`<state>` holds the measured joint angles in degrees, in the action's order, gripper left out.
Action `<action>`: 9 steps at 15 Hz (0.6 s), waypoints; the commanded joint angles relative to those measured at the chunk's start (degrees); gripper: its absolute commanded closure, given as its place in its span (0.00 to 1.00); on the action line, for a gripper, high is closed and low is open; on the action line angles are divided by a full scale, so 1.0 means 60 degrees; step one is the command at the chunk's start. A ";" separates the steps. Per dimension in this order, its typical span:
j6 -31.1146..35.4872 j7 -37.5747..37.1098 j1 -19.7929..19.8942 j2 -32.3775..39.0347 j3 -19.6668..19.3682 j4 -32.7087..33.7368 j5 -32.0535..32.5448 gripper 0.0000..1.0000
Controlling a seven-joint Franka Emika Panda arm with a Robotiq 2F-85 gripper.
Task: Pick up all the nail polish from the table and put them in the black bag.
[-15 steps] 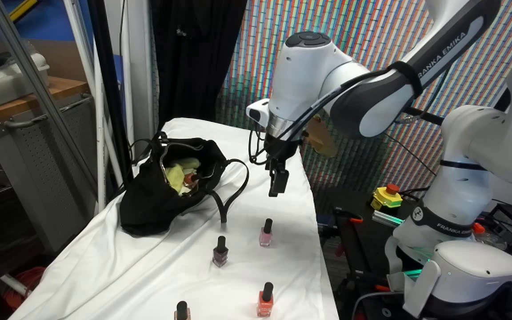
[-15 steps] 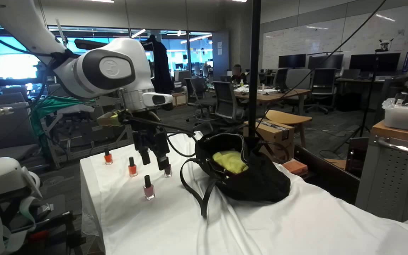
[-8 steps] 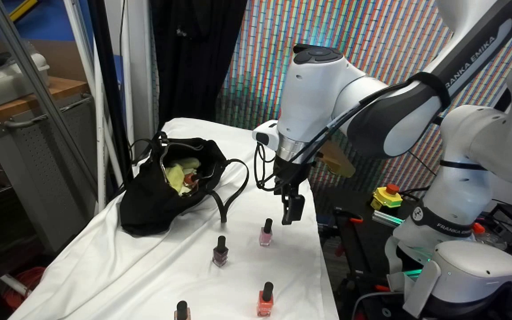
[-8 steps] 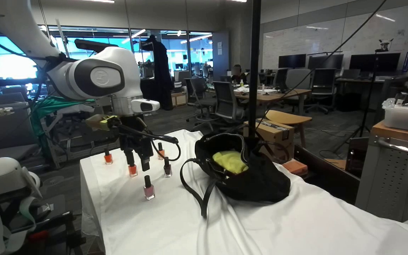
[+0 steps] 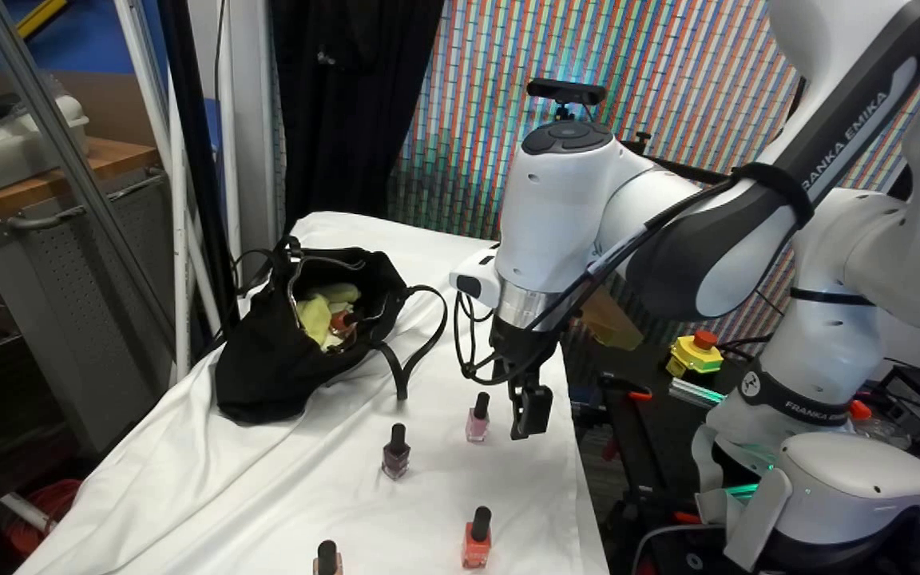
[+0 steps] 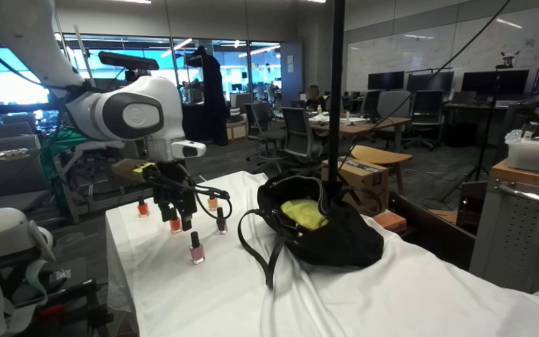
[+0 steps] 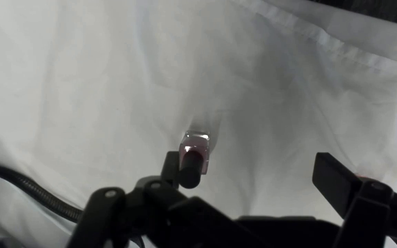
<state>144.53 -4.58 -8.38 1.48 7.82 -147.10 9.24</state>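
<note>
Five black-capped glass bottles (image 6: 222, 226) upright on wrinkled cloth surface (image 6: 180, 299). End effector (image 7: 248, 167): jaws spread wide, near pink bottle (image 7: 195, 143). Looped strap (image 6: 269, 273) lies between that bottle and slouched fabric bag (image 6: 339, 245); cardboard box (image 6: 358, 177) behind.

1. Arm (image 5: 552, 216): white shell, dark grey panels (image 5: 684, 263), "FRANKA" on the black base band (image 5: 803, 411)
2. Shiny silver wrist collar (image 5: 522, 307), kinda neat
3. Black cables (image 5: 668, 220) strapped on
4. Gripper (image 7: 246, 172): all black, little silvery screws (image 7: 110, 193)
</note>
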 commanded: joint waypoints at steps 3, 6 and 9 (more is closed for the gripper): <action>0.0493 0.0085 0.0036 0.0608 -0.0073 0.0380 0.0233 0.00; 0.0586 0.0182 0.0086 0.0866 -0.0196 0.0568 0.0416 0.00; 0.0595 0.0227 0.0146 0.1035 -0.0347 0.0711 0.0565 0.00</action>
<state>147.26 -4.24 -8.07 6.22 6.64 -144.47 11.19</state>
